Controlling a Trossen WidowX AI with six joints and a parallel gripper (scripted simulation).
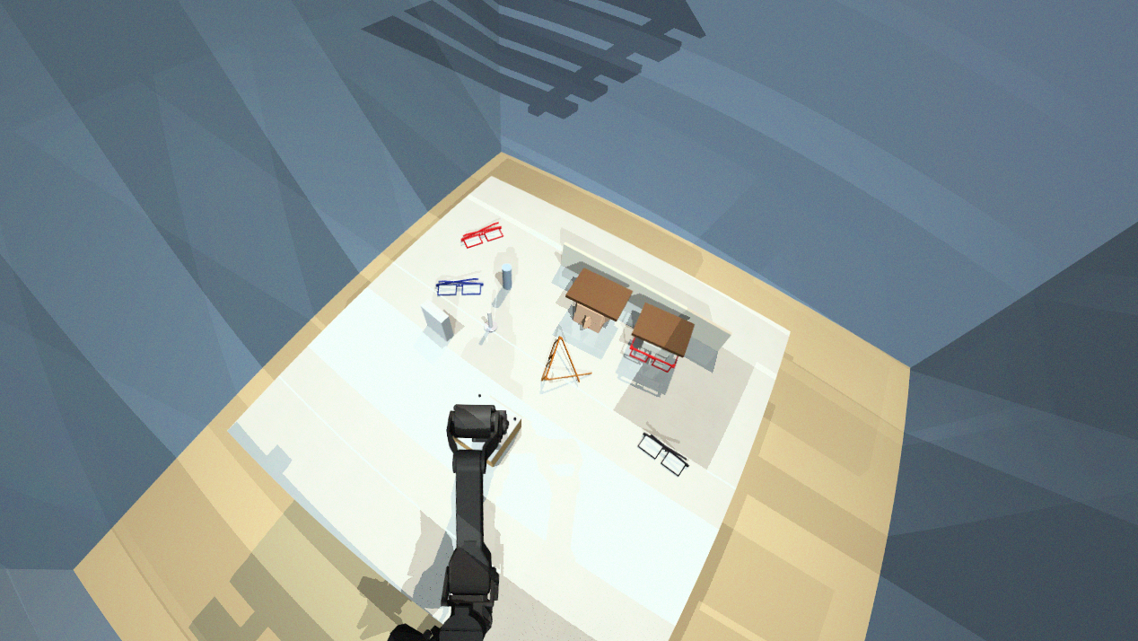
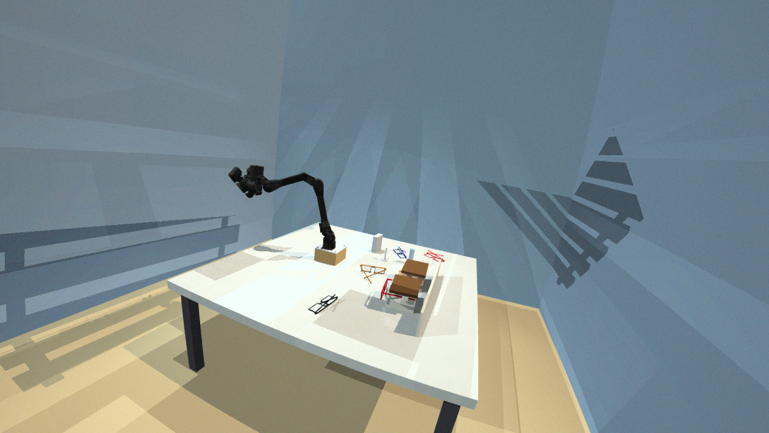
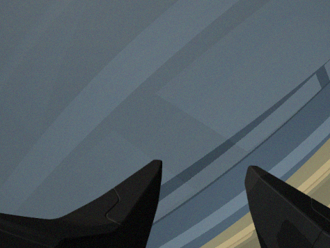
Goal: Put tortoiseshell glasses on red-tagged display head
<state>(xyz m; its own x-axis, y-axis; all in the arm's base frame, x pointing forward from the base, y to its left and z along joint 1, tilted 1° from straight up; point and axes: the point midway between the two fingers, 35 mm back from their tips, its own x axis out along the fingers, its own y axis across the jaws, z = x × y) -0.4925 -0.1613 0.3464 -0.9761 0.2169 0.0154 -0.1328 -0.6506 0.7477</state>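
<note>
The tortoiseshell glasses (image 1: 566, 375) (image 2: 373, 267) stand on the table in front of the heads, temples spread. Two display heads have flat brown tops. One head (image 1: 599, 294) (image 2: 415, 267) shows a bare face in the top view. The other head (image 1: 663, 328) (image 2: 406, 285) has red glasses (image 1: 652, 357) at its face. I cannot make out a red tag on either. My gripper (image 3: 204, 171) is partly open, with nothing between its fingertips. It is raised high behind the arm's base, far from the glasses and heads, facing the wall and floor.
Black glasses (image 1: 663, 452) (image 2: 322, 304) lie at the near right in the top view. Red folded glasses (image 1: 482, 235), blue glasses (image 1: 459, 285), a cylinder (image 1: 506, 276) (image 2: 411, 253), a grey-white block (image 1: 437, 320) (image 2: 377, 242) and a small stand (image 1: 490, 322) are on the left. An upright panel stands behind the heads.
</note>
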